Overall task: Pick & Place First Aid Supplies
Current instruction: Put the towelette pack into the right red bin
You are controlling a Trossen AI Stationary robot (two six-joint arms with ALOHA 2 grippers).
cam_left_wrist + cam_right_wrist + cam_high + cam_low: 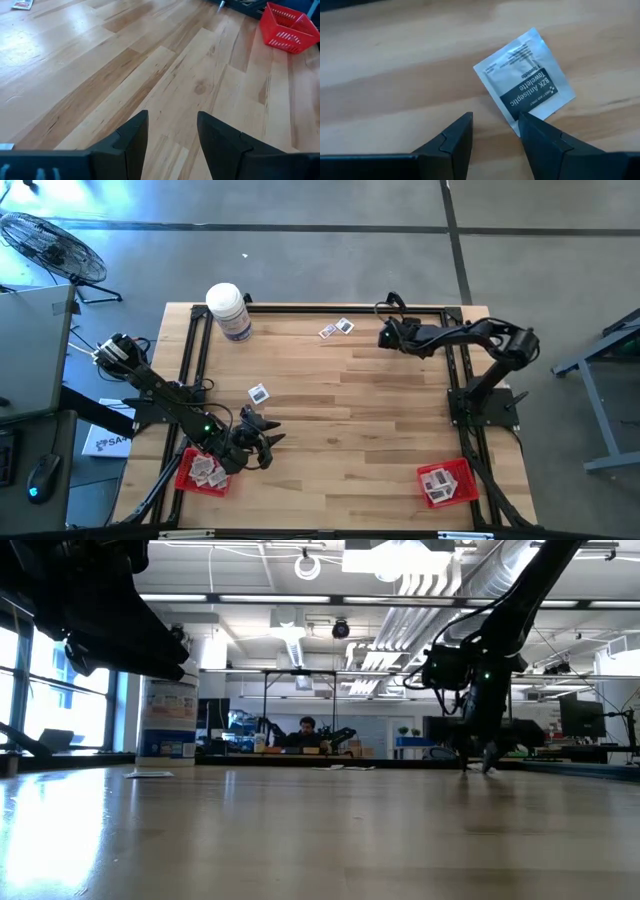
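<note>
Jaws parted and empty on both arms: the right gripper (495, 131) hangs low over the table's (380, 440) far edge, one fingertip (532, 125) at the corner of an antiseptic towelette packet (525, 80) lying flat on the wood, while the left gripper (262, 442) hovers at the near left beside a red tray (186, 476) of packets. Two packets (337, 329) lie at the far edge, another packet (259, 393) sits left of centre, and a second red tray (462, 478) holds more at the near right; a white bottle (229, 311) stands at the far left.
</note>
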